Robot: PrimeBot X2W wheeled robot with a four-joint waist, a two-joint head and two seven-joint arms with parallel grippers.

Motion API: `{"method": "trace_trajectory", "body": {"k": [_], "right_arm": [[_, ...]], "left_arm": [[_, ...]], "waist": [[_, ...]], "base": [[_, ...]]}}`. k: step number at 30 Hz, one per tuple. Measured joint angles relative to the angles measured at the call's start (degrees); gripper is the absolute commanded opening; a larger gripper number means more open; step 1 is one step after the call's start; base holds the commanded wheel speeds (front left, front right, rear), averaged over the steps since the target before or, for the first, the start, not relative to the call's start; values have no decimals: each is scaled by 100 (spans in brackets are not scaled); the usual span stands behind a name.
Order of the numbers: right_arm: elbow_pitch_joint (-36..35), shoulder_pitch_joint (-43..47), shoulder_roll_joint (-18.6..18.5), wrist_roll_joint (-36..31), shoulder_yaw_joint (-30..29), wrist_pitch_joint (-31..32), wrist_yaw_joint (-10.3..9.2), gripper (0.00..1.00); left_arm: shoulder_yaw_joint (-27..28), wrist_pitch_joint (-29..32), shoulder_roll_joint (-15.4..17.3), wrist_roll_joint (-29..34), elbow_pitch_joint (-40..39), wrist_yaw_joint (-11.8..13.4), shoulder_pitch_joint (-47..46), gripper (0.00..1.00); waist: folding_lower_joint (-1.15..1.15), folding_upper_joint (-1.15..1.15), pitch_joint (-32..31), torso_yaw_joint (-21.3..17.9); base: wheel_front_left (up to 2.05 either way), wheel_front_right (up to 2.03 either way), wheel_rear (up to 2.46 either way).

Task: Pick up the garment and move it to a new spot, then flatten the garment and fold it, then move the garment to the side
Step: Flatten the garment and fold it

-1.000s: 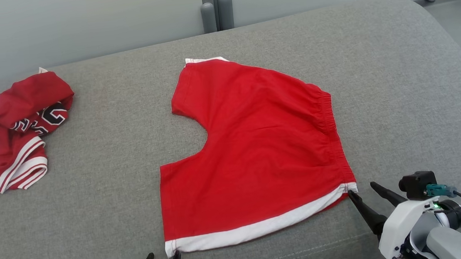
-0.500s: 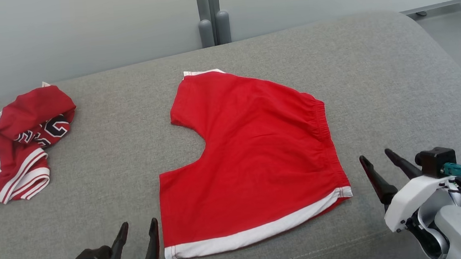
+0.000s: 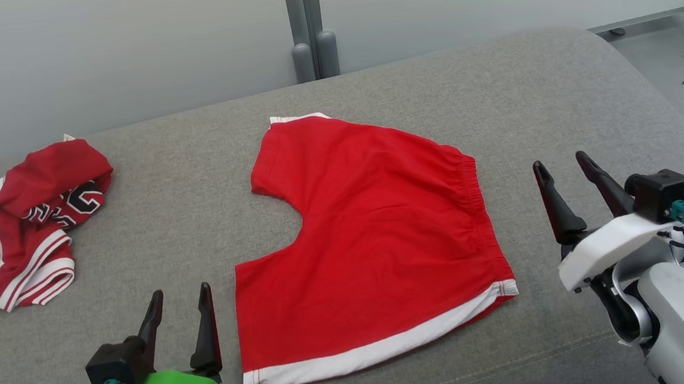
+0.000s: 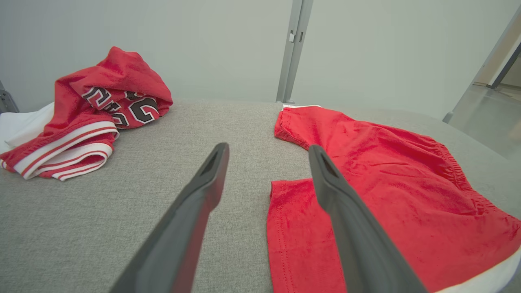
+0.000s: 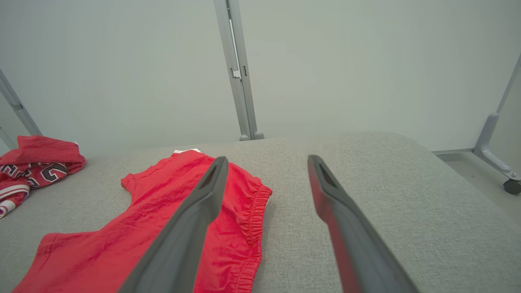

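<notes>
Now, flat red fabric shorts with a white hem (image 3: 371,239) lie on the grey upholstered cushion (image 3: 190,156).
Head view: left gripper (image 3: 181,289) and right gripper (image 3: 560,160) flank them, spread, gripping nothing. Left wrist view: shorts rightward. Right wrist view: shorts leftward.

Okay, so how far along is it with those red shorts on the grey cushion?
Done, it seems: the red shorts with white hem trim lie spread flat on the grey fabric cushion. In hand: nothing; the left gripper and right gripper are open, on either side of the shorts, touching no cloth. Left: the fold, since both legs lie unfolded, then moving them aside.
</notes>
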Motion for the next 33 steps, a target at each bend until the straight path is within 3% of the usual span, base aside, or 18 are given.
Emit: {"method": "trace_trajectory", "body": {"k": [33], "right_arm": [[-545, 660, 172, -391, -361, 0, -16, 100]], "left_arm": [[220, 0, -103, 118, -326, 162, 441, 100]], "waist": [[0, 0, -83, 72]], "base": [[0, 0, 0]]}}
